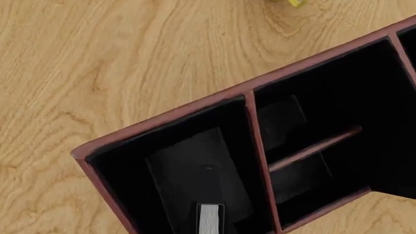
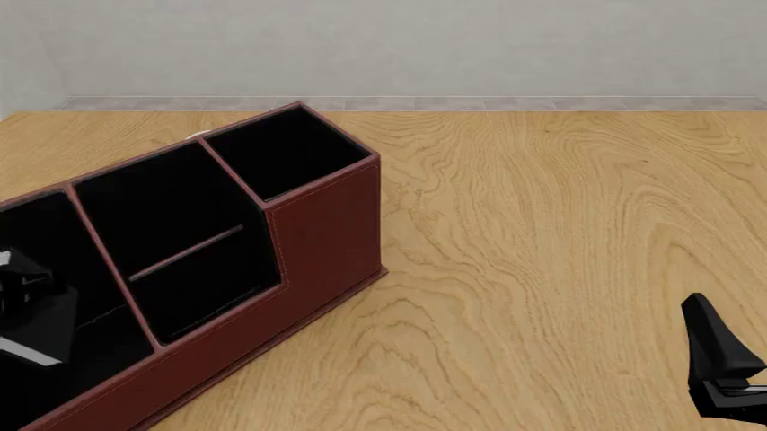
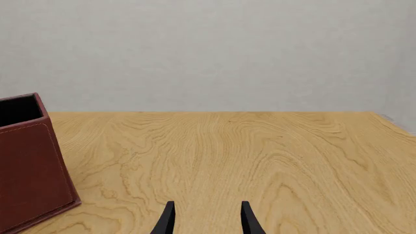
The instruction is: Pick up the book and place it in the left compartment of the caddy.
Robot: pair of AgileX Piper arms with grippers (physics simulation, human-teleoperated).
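The book [image 1: 210,218] is held over the left compartment [image 1: 130,168] of the red-brown caddy [image 2: 323,233], its white page edges showing against the black lining in the left wrist view. The left gripper [image 2: 27,301] hangs over that compartment at the caddy's near end; its fingers are clamped on the book. The right gripper [image 3: 206,220] rests low over the wooden table [image 2: 563,224], well apart from the caddy, its fingers spread with nothing between them.

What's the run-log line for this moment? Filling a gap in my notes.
book: held over left compartment of caddy | left gripper: over it, holding book | right gripper: open, idle
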